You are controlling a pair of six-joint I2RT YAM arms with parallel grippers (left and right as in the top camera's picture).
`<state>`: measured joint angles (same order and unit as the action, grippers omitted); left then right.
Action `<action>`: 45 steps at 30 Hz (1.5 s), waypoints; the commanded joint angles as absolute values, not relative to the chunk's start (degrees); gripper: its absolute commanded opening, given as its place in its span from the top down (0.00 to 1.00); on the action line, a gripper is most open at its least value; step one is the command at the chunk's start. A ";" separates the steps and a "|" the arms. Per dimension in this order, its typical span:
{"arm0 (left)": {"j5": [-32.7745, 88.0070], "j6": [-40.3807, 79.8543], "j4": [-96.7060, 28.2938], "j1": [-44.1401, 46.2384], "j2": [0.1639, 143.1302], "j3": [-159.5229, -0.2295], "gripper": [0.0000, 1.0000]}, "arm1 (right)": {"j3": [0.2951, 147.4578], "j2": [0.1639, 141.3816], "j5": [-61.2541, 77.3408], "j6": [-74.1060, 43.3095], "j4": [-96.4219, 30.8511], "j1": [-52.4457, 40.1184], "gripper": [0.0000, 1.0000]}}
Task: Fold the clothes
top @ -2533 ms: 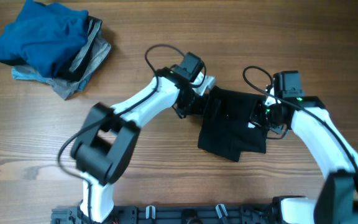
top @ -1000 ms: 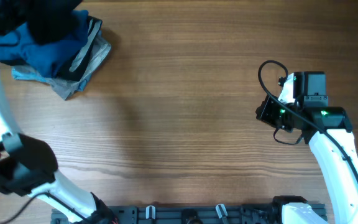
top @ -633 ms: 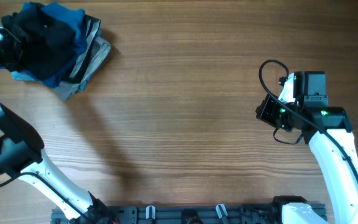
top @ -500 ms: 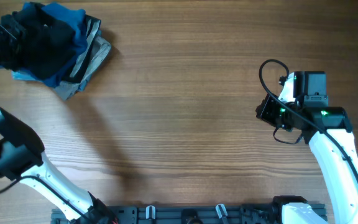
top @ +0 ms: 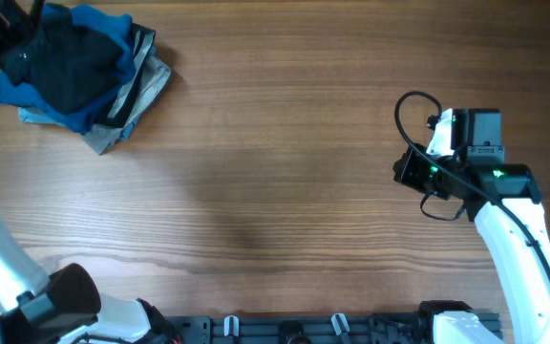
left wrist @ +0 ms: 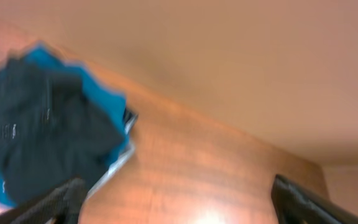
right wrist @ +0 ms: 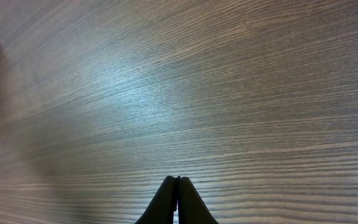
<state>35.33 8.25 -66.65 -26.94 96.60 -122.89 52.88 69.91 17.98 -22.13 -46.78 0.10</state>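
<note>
The black T-shirt lies crumpled on top of a blue garment and a grey garment, at the far left corner of the counter. The left gripper is wide open and holds nothing. The right gripper is closed with its fingers together, empty, over bare wood.

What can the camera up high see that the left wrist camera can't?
Only the overhead view shows the right arm. Both views show the left gripper, its fingers spread wide and holding nothing. Both show the black shirt lying on the blue garment, on the table.
</note>
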 commanded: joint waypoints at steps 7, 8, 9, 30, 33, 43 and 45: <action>31.88 -11.75 -82.32 -13.87 92.92 -122.54 0.59 | 63.09 64.10 29.02 -9.56 -49.98 0.19 0.92; 28.56 -11.79 -83.31 -10.92 91.57 -122.54 0.56 | 64.90 62.33 29.02 -8.67 -50.72 0.19 0.91; 23.49 -11.38 -84.20 -7.53 90.06 -122.54 0.56 | 67.13 59.83 29.02 -7.27 -51.59 0.19 0.89; -3.31 3.90 -83.68 13.34 77.69 -122.54 0.00 | 70.78 37.67 27.05 -19.88 -55.86 0.19 0.01; -3.31 3.90 -83.68 13.34 77.69 -122.54 0.00 | 70.78 37.65 23.16 -24.34 -58.50 0.19 0.00; -3.31 3.90 -83.68 13.34 77.69 -122.54 0.00 | 69.78 37.56 19.64 3.46 -48.18 -0.43 0.00; -3.31 3.90 -83.68 13.34 77.69 -122.54 0.00 | 66.54 36.38 19.22 6.04 -44.99 -0.40 0.00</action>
